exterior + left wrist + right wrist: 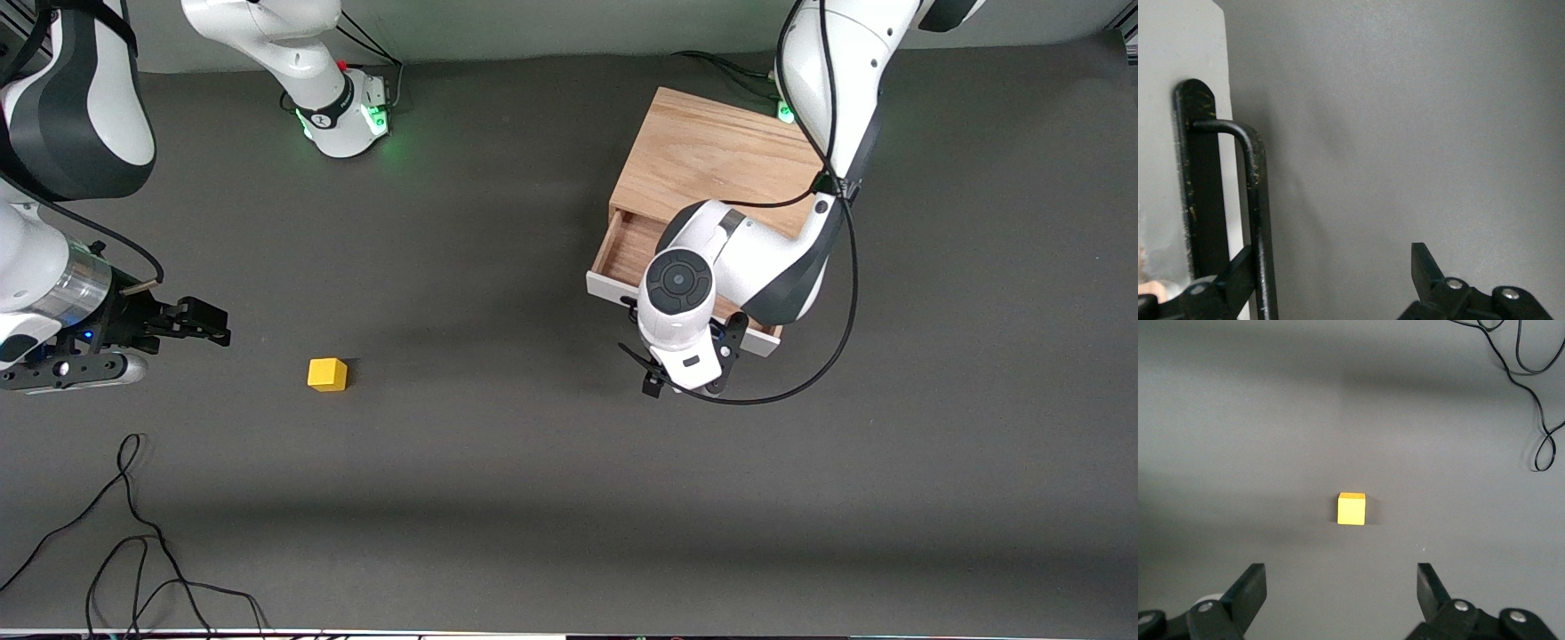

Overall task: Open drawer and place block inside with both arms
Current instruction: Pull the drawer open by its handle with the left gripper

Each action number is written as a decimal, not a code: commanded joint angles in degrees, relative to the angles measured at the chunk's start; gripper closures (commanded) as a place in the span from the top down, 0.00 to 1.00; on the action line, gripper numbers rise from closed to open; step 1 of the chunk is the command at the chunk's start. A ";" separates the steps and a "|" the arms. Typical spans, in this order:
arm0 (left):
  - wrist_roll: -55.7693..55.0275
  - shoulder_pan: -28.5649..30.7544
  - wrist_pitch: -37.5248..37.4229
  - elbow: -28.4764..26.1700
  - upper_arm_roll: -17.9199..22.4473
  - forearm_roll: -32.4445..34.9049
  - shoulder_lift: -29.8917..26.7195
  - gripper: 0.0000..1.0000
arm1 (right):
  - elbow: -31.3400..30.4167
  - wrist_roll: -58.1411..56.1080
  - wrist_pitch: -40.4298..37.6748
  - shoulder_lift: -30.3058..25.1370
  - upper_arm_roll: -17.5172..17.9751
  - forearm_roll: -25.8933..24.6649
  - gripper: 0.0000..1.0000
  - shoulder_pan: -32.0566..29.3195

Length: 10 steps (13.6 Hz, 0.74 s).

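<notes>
The yellow block (327, 374) (1351, 509) sits on the dark table toward the right arm's end. My right gripper (216, 324) (1340, 577) hovers beside it, open and holding nothing. The drawer (625, 252) is pulled partway out of the oak box (711, 156), so part of its wood interior shows. My left gripper (692, 363) (1335, 267) is at the white front panel (1165, 133). It is open, and the black wire handle (1257, 200) runs between its fingers, close against one finger (1238, 277). The left arm covers much of the drawer.
Loose black cables (133, 533) lie on the table near the front camera's edge, toward the right arm's end. The left arm's cable (840, 338) loops over the table beside the drawer. The green-lit bases (351, 116) stand along the robots' edge.
</notes>
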 commanded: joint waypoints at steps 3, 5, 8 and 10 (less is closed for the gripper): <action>-1.17 -0.53 3.48 2.62 0.46 1.36 1.58 1.00 | -0.55 -1.20 0.71 -0.93 -0.19 0.07 1.00 0.29; -1.17 -0.53 4.27 2.71 0.55 1.37 1.76 1.00 | -0.55 -1.20 0.71 -0.93 -0.19 0.07 1.00 0.29; -1.17 -0.53 5.85 3.32 0.99 1.37 2.02 1.00 | -0.55 -1.20 0.71 -1.02 -0.19 0.07 1.00 0.29; -1.17 -0.53 5.94 3.85 1.17 1.37 2.37 1.00 | -0.55 -1.20 0.71 -1.02 -0.19 0.07 1.00 0.29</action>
